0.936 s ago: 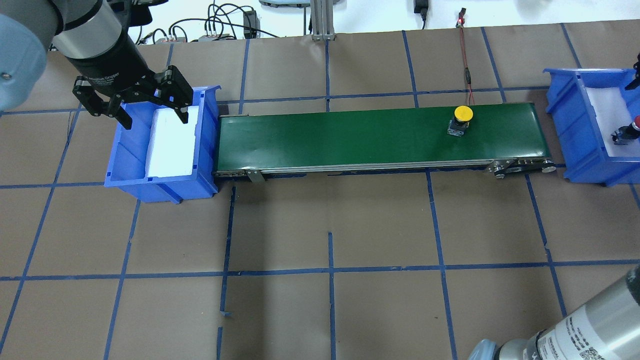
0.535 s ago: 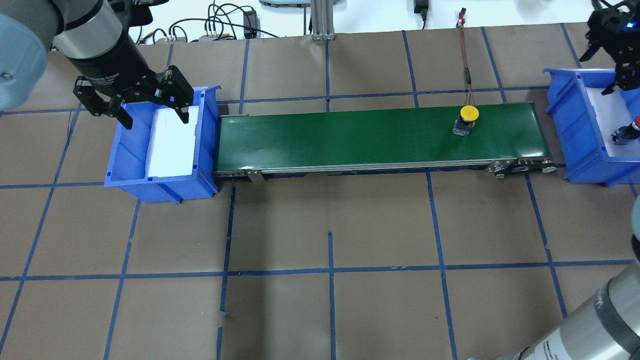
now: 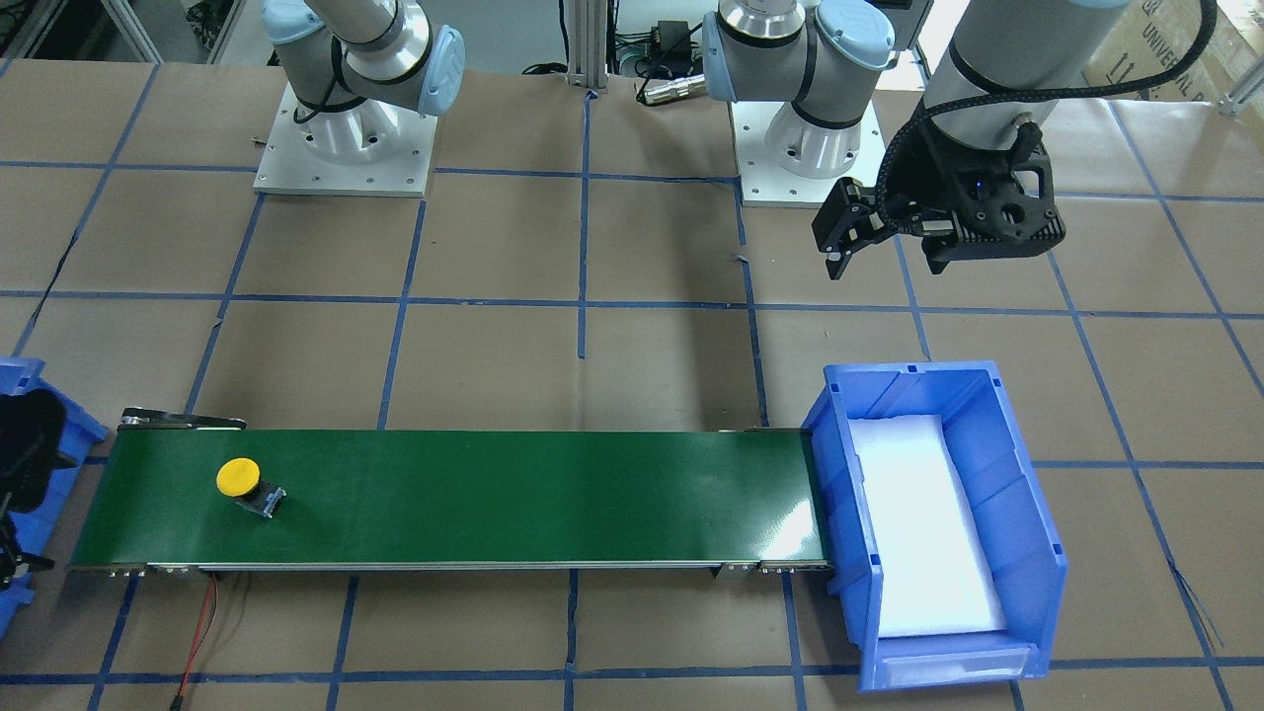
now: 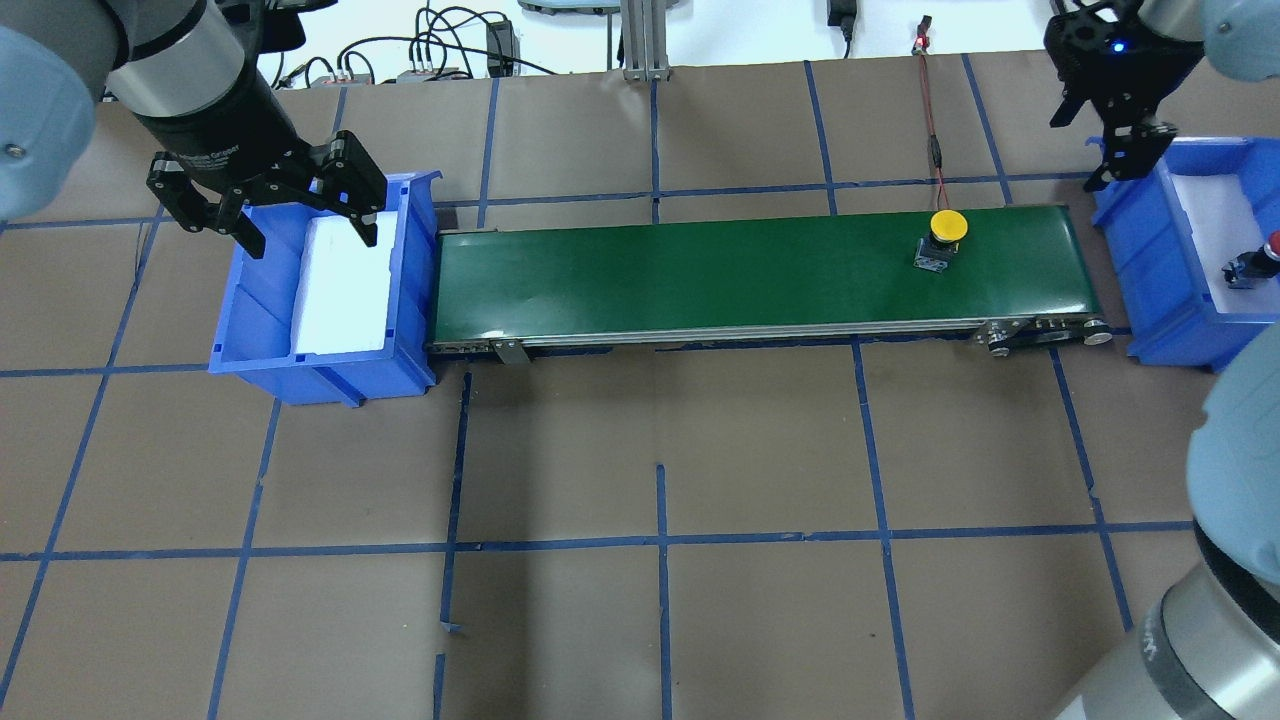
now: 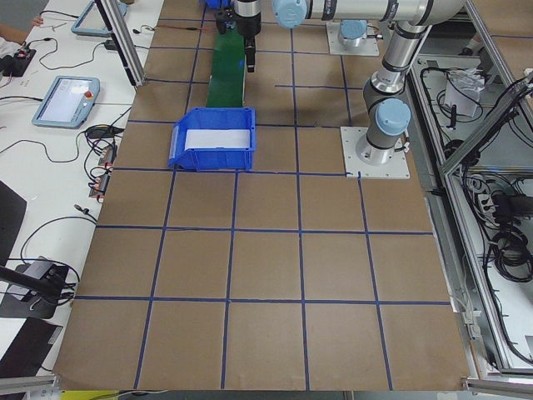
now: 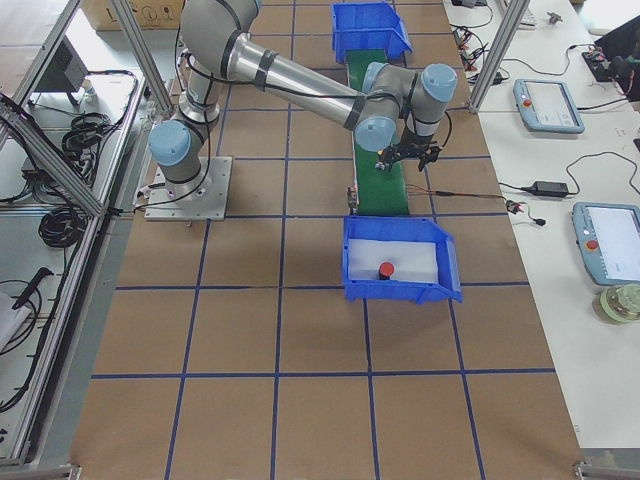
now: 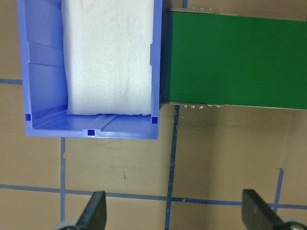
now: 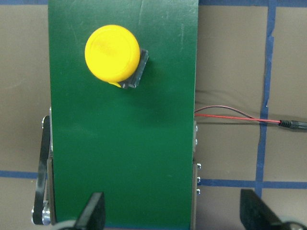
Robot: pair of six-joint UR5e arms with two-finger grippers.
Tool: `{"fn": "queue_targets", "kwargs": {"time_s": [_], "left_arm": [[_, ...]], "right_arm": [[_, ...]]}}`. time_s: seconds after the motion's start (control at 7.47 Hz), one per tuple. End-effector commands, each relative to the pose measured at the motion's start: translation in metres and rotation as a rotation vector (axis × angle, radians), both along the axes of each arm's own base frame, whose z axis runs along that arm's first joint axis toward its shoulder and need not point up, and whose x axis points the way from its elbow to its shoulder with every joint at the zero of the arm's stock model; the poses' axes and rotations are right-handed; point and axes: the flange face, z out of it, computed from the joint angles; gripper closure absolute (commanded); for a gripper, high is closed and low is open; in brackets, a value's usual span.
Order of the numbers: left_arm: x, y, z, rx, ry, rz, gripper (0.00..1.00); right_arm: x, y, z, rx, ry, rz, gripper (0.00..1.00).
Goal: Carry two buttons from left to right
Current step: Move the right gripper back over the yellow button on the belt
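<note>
The right claw (image 8: pixel 173 211) hangs wide open and empty. Its two fingertips (image 8: pixel 95 208) show at the bottom edge of its wrist camera, with nothing between them. Ahead of it, on the green conveyor belt (image 8: pixel 120 143), stands the yellow button (image 8: pixel 112 51). The button sits cap up on its stubby body, a little toward the belt's left-hand edge in that view.

Seen from overhead, this claw hovers above the far corner where the belt's right end meets the right blue bin (image 4: pixel 1150 290). The yellow button therefore lies leftward of the claw along the belt and slightly closer to the robot, near it but not beneath it. The belt's long axis runs left to right across the brown papered surface (image 4: pixel 760 450). The red button (image 6: pixel 385 270) already lies inside the right bin.

The left claw (image 4: pixel 305 228) is also spread wide and holds nothing. It hovers over the left blue bin (image 4: pixel 300 380), which contains only white foam (image 4: pixel 345 290).

The right arm is much the nearer, so picking up the yellow button likely falls to it.
</note>
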Motion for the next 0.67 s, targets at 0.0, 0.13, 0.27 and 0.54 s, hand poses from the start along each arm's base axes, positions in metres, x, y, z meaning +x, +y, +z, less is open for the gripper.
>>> {"fn": "queue_targets", "kwargs": {"time_s": [0.0,0.13,0.27,0.54], "left_arm": [[0.000,-0.001,0.000,-0.003,0.003,-0.002,0.00],[0.000,0.000,0.001,-0.001,-0.001,-0.002,0.00],[0.000,0.000,0.000,-0.001,0.000,-0.002,0.00],[0.000,0.000,0.000,-0.001,0.000,-0.002,0.00]], "right_arm": [[0.011,0.020,-0.018,0.018,-0.003,-0.091,0.00],[0.016,0.035,-0.027,0.032,-0.006,-0.104,0.00],[0.018,0.044,-0.037,0.024,-0.002,-0.103,0.00],[0.022,0.058,-0.046,0.032,-0.005,-0.098,0.00]]}}
